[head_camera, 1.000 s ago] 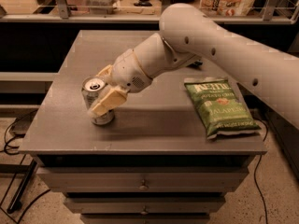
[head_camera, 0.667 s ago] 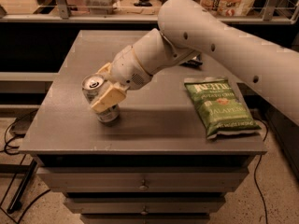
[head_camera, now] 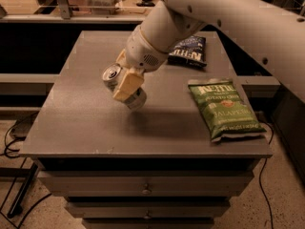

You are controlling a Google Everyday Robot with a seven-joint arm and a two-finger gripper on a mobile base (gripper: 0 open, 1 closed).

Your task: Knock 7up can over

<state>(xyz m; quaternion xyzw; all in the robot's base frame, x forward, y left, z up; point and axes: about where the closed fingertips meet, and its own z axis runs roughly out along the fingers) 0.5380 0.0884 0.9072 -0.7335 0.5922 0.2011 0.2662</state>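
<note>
Silvery-grey and cylindrical, the small 7up drink can (head_camera: 112,75) leans hard at centre-left of the frame, with its shiny pull-tab top tipped toward the upper left and its base toward the lower right. The base sits low over the flat grey tabletop (head_camera: 86,123), though whether it touches the surface cannot be told.

The robot's two-finger gripper (head_camera: 124,78) is clamped on the can. One tan finger (head_camera: 127,84) lies across the can's near side and a second tan piece shows behind its upper side, so the can is pinched between them. The thick white robot arm (head_camera: 214,18) sweeps in from the upper right of the frame and ends at a rounded wrist just above the can.

A green, pillow-shaped chip bag (head_camera: 224,109) lettered "Jalapeño" lies flat at right of centre, well apart from the can and close to the table's front right corner. A dark blue chip bag (head_camera: 188,51) lies at upper centre near the far edge, partly covered by the arm. Both bags appear sealed and their contents cannot be seen.

Beneath the tabletop, along the bottom of the frame, grey drawers (head_camera: 145,187) with small knobs are stacked and closed. Dark cables (head_camera: 12,140) trail on the speckled floor at lower left.
</note>
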